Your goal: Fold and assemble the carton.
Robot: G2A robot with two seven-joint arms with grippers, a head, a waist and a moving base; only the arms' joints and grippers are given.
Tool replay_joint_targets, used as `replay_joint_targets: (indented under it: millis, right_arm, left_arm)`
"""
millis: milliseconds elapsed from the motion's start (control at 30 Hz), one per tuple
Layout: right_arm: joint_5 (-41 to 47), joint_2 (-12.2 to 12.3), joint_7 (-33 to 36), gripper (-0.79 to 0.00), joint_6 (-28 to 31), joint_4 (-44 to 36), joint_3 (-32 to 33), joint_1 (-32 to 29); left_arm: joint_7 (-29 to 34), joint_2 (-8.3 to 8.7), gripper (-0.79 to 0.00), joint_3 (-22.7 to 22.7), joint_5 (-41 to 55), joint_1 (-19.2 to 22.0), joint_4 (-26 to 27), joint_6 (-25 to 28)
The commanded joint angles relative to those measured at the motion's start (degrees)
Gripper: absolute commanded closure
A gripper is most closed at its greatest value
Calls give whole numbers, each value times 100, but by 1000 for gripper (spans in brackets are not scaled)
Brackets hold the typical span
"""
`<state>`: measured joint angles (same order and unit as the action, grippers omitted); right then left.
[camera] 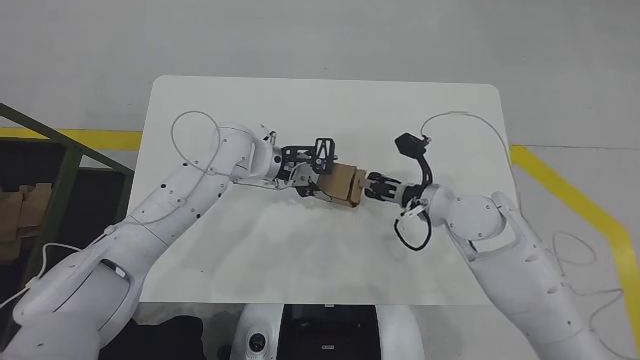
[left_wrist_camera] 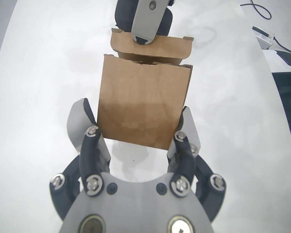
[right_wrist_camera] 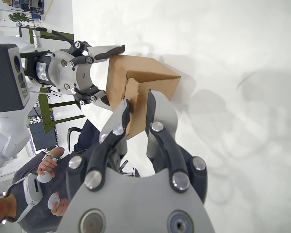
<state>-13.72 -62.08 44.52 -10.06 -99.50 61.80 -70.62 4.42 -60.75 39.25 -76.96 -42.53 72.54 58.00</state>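
The left gripper point(left_wrist_camera: 137, 112) clamps the carton point(left_wrist_camera: 143, 93) by both sides at the middle of the table point(camera: 300, 110). The right gripper point(right_wrist_camera: 138, 100) pinches the carton's right-end flap, and its fingers point(right_wrist_camera: 160, 112) partly hide the fold.

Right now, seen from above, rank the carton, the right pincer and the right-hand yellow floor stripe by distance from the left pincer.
1. Carton, gripped by the left pincer.
2. Right pincer, at the carton's other end.
3. Yellow floor stripe, right of the table.
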Motion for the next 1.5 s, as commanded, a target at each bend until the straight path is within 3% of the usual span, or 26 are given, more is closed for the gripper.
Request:
replay_joint_targets:
  millis: [0, 933, 1000, 1133, 1200, 1333, 1467]
  right_arm:
    - [-15, -7, 7, -126, -8, 18, -34, 15]
    - [-189, -124, -92, -129, -152, 144, -378, 239]
    - [-177, -125, -113, -163, -151, 147, -350, 230]
    - [-161, -93, -185, -351, -157, 11, -167, 83]
    - [-161, -71, -202, -363, -149, -88, -65, -22]
    - [-167, -28, -236, -345, -140, -279, 141, -235]
    - [43, 6, -290, -222, 24, -414, 380, -464]
  left_arm:
    - [18, -5, -579, 0, 13, -1, -1, 0]
    - [197, -54, -566, -12, 113, -14, 61, 0]
    - [210, -53, -566, -5, 122, -14, 49, 0]
    - [224, -50, -566, 11, 138, -19, 12, 0]
    - [232, -50, -563, 15, 149, -19, -2, 0]
    - [248, -52, -563, 29, 149, -23, -11, 0]
    - [265, -57, -560, 38, 155, -27, -32, 0]
